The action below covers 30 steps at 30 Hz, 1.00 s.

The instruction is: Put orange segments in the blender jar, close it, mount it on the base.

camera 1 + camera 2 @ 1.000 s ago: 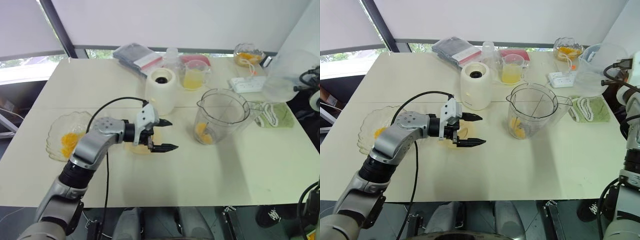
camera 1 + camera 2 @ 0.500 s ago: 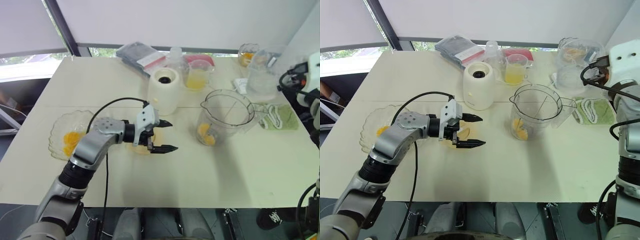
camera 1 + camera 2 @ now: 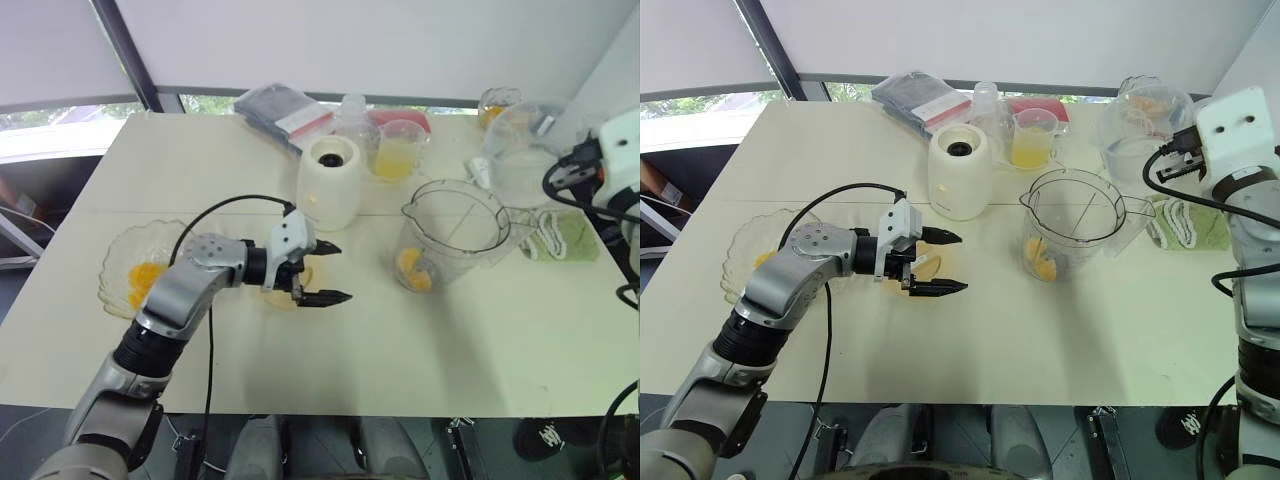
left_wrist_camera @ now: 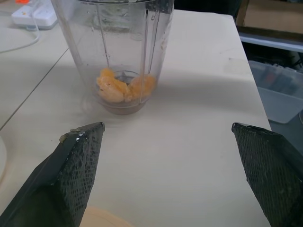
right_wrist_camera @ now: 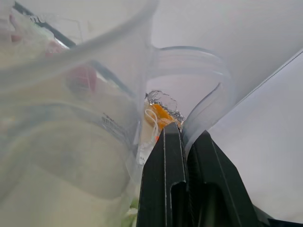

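The clear blender jar stands open right of centre on the table, with orange segments at its bottom. Behind it to the left stands the white blender base. My left gripper is open and empty, low over a small yellow dish, pointing at the jar. At the far left a glass bowl holds more segments. My right gripper is shut on the handle of a clear plastic jug, held in the air behind and right of the jar.
Along the back edge are a cup of yellow juice, a grey packet, a white power strip and a glass bowl of orange. A green cloth lies right of the jar.
My right arm has carried the clear jug leftward, closer to the jar. The left arm and its open gripper have stayed in place.
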Motion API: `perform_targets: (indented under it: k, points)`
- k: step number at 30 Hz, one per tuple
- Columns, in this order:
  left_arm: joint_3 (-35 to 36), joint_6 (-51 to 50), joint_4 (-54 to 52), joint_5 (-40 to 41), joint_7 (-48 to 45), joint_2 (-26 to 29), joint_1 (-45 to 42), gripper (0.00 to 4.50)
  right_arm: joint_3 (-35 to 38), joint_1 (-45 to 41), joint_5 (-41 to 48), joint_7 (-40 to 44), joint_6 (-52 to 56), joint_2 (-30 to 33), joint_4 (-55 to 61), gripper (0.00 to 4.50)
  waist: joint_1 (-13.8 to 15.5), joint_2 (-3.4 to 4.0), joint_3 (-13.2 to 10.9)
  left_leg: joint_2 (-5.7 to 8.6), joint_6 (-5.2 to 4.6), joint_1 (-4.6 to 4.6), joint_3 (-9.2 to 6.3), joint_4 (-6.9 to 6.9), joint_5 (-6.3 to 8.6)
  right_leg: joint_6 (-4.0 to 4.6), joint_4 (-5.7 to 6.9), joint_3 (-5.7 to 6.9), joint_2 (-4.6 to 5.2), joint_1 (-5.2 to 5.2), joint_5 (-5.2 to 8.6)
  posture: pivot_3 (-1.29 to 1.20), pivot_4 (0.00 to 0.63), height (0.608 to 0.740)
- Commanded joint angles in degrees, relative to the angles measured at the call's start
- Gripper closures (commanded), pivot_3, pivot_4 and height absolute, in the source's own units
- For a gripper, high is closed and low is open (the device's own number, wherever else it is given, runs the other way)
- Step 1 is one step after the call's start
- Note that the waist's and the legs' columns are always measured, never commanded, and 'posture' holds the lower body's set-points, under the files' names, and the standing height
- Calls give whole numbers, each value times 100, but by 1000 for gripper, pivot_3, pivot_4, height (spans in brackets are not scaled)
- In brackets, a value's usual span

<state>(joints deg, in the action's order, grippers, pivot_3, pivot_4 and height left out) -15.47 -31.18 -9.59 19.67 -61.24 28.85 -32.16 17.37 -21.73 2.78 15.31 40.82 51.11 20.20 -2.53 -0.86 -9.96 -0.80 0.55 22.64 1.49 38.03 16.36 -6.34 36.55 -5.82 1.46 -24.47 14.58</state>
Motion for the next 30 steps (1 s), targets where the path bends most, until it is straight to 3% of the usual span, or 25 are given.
perform_targets:
  k: [1, 30]
  points:
    - [-18, -7, -164, 10, -34, 42, -96, 0, 244, 36, -211, 58, -169, 194, 355, 4456, 1, 0, 0, 0, 0, 0, 0, 0, 0, 0, 0, 0, 0, 0, 0, 0, 150, 740]
    - [-68, -83, -228, 48, 11, 21, -109, 0, 476, 88, -765, 417, -1076, 567, -118, 4456, 4, 0, 0, 6, 0, 0, 1, 6, 0, 0, 3, 0, -1, 1, -1, 0, 150, 740]
